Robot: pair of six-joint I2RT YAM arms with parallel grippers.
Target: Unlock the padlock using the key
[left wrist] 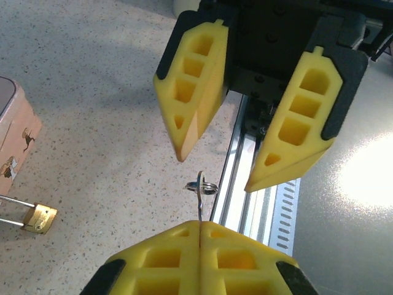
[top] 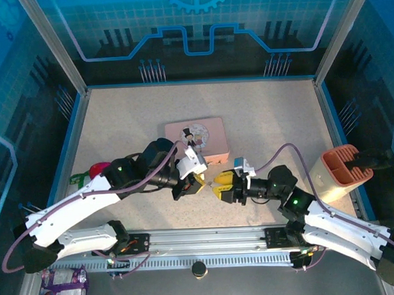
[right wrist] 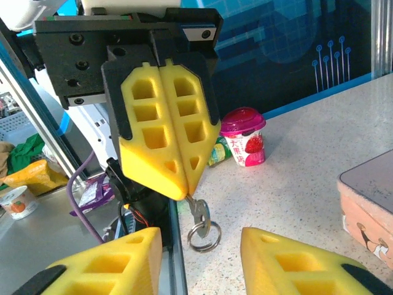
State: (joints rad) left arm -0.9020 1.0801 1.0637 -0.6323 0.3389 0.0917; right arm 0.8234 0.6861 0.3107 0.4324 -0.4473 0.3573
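Nearest the bases, over the table, the left gripper [right wrist: 184, 192] has its pads pressed flat together on the key [right wrist: 198, 212]; the bow and its ring [right wrist: 203, 235] hang free below the tips, so the blade probably sits between the pads, though it is hidden. The right gripper [left wrist: 215, 174] faces it with fingers spread either side of the ring, touching nothing. Further out, the padlock [left wrist: 40, 218] lies on its side on the table, near the pink tin [top: 196, 136] and held by neither arm.

The main risk is a poor handover: pads closing on the loose ring rather than the bow would leave the key swinging; a release before that grip is firm would drop it onto the table. Later, a loose padlock is likely to slide under the key's push.

The right wrist view gives the bow and ring clearly; the left wrist view gives the padlock's place; from above both are too small to judge.
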